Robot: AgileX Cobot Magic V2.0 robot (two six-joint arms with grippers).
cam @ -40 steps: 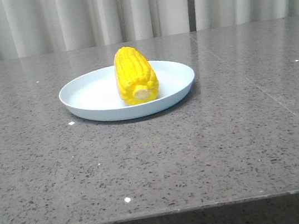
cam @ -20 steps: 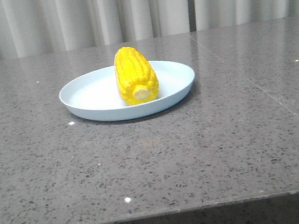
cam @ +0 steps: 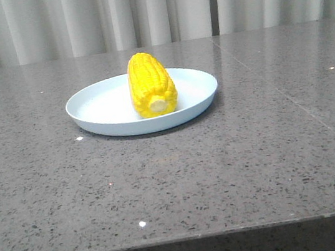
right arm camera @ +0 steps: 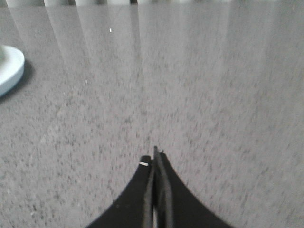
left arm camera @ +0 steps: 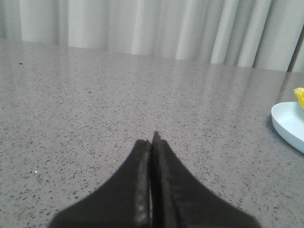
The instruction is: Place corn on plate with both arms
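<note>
Fingers [left arm camera: 144, 190] of the left black gripper [left arm camera: 152, 137] are clenched empty, the right gripper [right arm camera: 155, 153] likewise; bright yellow plastic corn cob [cam: 150, 84] lies on the round pale-blue plate [cam: 98, 107] atop the speckled grey counter [cam: 236, 165].

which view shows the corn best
The front view: the whole corn shows, lying on the plate, its cream stub end toward the camera. The left wrist view catches only a yellow sliver at the frame's edge above the plate rim. The right wrist view shows only a bit of plate, no corn.

plate [left arm camera: 288, 124] and corn [left arm camera: 299, 96] cut off at edge, right wrist view blurred
</note>
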